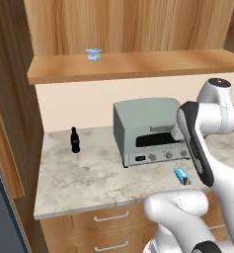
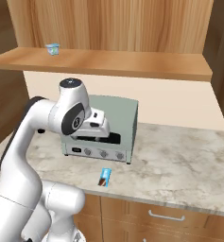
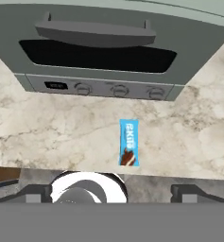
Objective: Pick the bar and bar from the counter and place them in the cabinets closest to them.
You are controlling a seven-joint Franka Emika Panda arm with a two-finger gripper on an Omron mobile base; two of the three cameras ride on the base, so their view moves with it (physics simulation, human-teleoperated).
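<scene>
A bright blue bar (image 3: 128, 142) with a red-brown end lies flat on the marble counter (image 3: 47, 127), just in front of the toaster oven. It also shows near the counter's front edge as the bar (image 1: 182, 176) and the bar (image 2: 104, 177). My gripper (image 3: 113, 193) hangs above it and slightly nearer the counter edge, open wide with nothing between its fingertips (image 3: 35, 191). The hand (image 2: 95, 124) hovers in front of the oven door. The light-brown wooden cabinets (image 1: 128, 24) with their shelf ledge (image 1: 138, 66) run above the counter.
A grey-green toaster oven (image 1: 148, 131) stands at the back of the counter, close behind the bar. A small black bottle (image 1: 75, 140) stands to its left. A pale cup (image 1: 94, 54) sits on the shelf ledge. Drawer fronts with silver handles (image 1: 111, 216) lie below.
</scene>
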